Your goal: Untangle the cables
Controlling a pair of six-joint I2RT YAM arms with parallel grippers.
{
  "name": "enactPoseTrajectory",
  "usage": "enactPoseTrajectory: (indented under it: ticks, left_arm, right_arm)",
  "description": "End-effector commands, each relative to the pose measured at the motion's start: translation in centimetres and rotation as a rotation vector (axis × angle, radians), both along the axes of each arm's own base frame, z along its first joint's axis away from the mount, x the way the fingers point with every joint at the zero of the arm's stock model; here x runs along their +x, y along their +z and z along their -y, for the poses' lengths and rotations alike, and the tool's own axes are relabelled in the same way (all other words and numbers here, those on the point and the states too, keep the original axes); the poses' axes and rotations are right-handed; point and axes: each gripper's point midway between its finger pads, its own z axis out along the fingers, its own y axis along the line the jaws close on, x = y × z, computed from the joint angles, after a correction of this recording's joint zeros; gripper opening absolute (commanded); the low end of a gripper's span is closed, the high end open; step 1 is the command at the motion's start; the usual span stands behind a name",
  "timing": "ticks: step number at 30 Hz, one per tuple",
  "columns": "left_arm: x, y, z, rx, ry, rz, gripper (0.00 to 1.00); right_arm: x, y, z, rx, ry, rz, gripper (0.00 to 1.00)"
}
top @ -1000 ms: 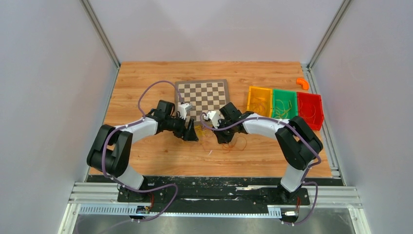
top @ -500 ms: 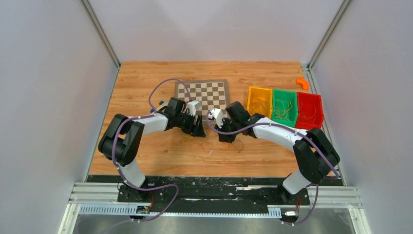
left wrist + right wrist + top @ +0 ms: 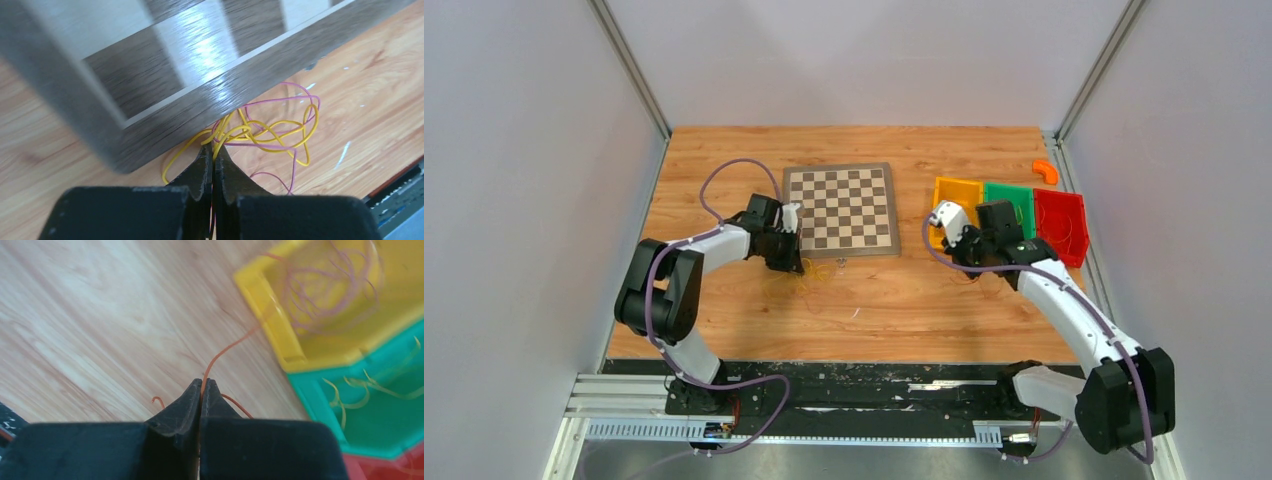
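Your left jaws are pinched shut on the yellow-and-purple cable tangle [image 3: 265, 131], which lies on the desk [image 3: 724, 160] at the chessboard's [image 3: 165, 65] 7 o'clock corner. Your right jaws are clamped tight on one orange strand [image 3: 216, 357] running toward 1 o'clock, to the yellow bin [image 3: 250, 290].

Passable across bare bench [image 3: 894, 310] at lower centre and upper left of the top view. Blocked mid-frame by chessboard [image 3: 841, 208], at right by three trays [image 3: 1062, 215] in a row. Cluttered by wire tangle [image 3: 817, 271] just below chessboard's lower-left corner. Hemmed by walls [image 3: 524, 250] left and right.
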Motion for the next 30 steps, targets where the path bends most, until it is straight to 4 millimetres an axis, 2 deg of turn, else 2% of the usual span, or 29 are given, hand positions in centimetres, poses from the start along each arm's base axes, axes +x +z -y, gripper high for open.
enactPoseTrajectory:
  ticks: [1,6,8,9,13,15,18,23,30]
  left_arm:
    - [-1.0,0.2,-3.2,0.105,0.014,-0.010,0.00]
    - [-1.2,0.6,-3.4,0.079,-0.003,-0.009,0.00]
    - [-1.3,0.9,-2.9,0.051,-0.013,-0.011,0.02]
    - [-1.2,1.1,-2.7,0.042,-0.017,-0.007,0.04]
    - [-0.8,1.7,-2.3,0.023,-0.022,0.014,0.24]
    - [-0.5,2.0,-2.2,0.019,-0.021,0.028,0.42]
    - [-0.4,2.1,-2.1,0.010,-0.014,0.037,0.54]
    - [-0.2,2.5,-1.7,-0.020,-0.004,0.048,0.57]
    - [0.2,3.1,-1.0,-0.058,0.007,0.047,0.58]
  right_arm:
    - [0.9,3.5,3.8,-0.032,-0.043,0.042,0.00]
    - [2.3,8.5,5.5,0.085,-0.101,0.090,0.00]
    - [3.0,10.3,6.5,0.132,-0.137,0.113,0.00]
    - [3.6,11.2,7.7,0.151,-0.175,0.130,0.00]
    - [5.7,13.7,11.3,0.228,-0.259,0.170,0.00]
    - [6.8,14.5,13.1,0.260,-0.295,0.181,0.00]
    - [8.1,15.5,15.8,0.345,-0.352,0.183,0.00]
    - [10.2,15.9,19.4,0.493,-0.396,0.192,0.00]
    - [13.7,11.9,23.6,0.423,-0.445,0.249,0.00]
